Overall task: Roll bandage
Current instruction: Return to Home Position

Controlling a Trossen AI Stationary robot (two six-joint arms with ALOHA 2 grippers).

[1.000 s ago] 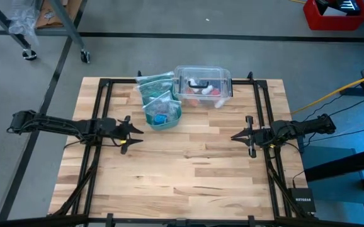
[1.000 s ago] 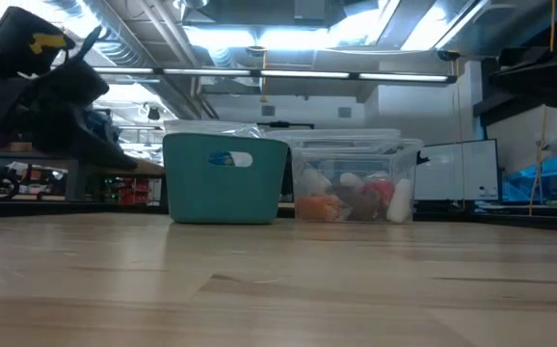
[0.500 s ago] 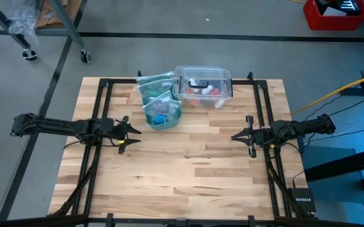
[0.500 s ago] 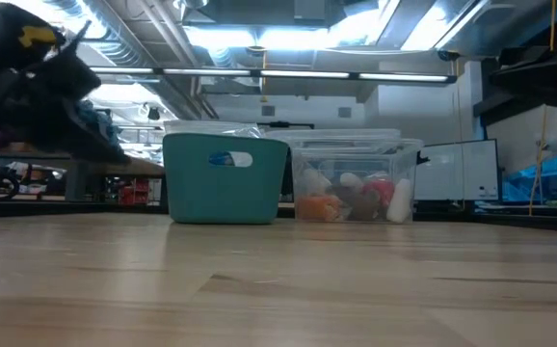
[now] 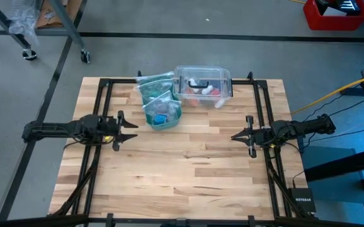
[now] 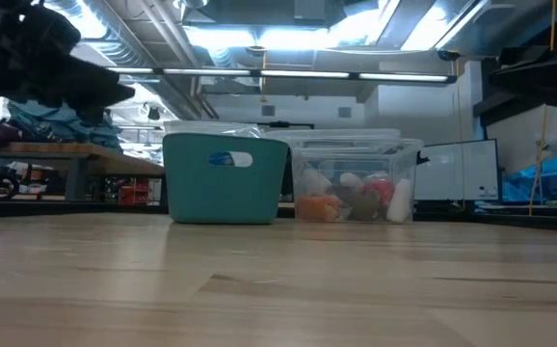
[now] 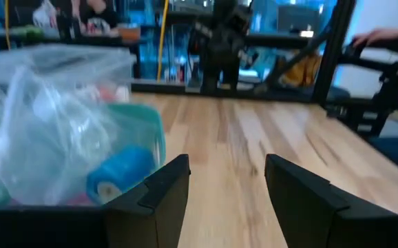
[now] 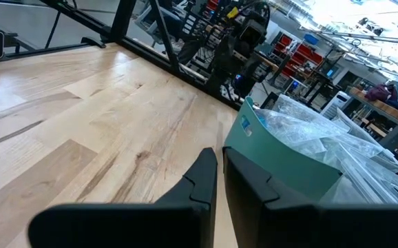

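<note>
Table (image 7: pixel 254 131): bandage (image 7: pixel 120 172) near left gripper (image 7: pixel 226 172)

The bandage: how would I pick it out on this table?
At the far edge of the wooden table, a teal bin stands beside a clear plastic box. Inside the bin, within a clear zip bag, lies the bandage: a small roll, the only bright blue thing in there.

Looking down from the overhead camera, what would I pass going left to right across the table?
The open left gripper, teal bin holding the bagged blue bandage, clear plastic box, shut right gripper.
</note>
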